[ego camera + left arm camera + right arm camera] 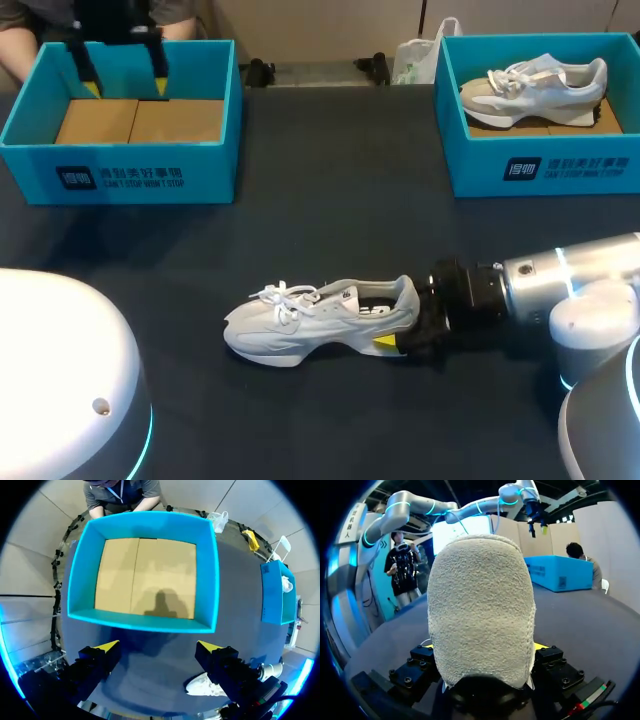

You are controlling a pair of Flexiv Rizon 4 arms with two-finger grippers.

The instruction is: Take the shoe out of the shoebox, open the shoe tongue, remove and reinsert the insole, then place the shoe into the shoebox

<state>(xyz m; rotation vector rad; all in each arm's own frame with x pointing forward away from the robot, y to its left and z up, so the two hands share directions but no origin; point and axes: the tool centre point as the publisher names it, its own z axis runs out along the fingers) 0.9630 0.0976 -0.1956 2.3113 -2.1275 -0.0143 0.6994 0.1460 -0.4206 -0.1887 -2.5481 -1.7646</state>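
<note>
Right gripper (392, 325) is closed on the heel of the shoe (310, 320). One yellow tip shows on the near side of the heel, and the arm comes in low from the right. In the right wrist view the gripper (484, 649) has the rough grey heel of the shoe (480, 610) filling the gap between its fingers. A sliver of yellow tip shows on each side, pressed against the heel.

The shoe is a white and light grey sneaker with white laces. It stands upright on its sole on the dark table (330, 200), in the near middle. The toe points to the left side and the heel to the right arm. It is outside both boxes and well apart from them.

Left gripper (125, 88) hangs over the left shoebox (120, 175) at the far left, with its fingers spread and nothing between them. In the left wrist view the gripper (159, 647) looks straight down on that shoebox (80, 565). The box has blue walls and a bare cardboard floor. The shoe (202, 685) peeks out beside one finger.

The right wrist view also shows the left gripper (537, 527) above the blue left shoebox (560, 572).

The right shoebox (540, 165) sits at the far right and is also blue. A second shoe (535, 85) lies inside it, with its toe to the left.
</note>
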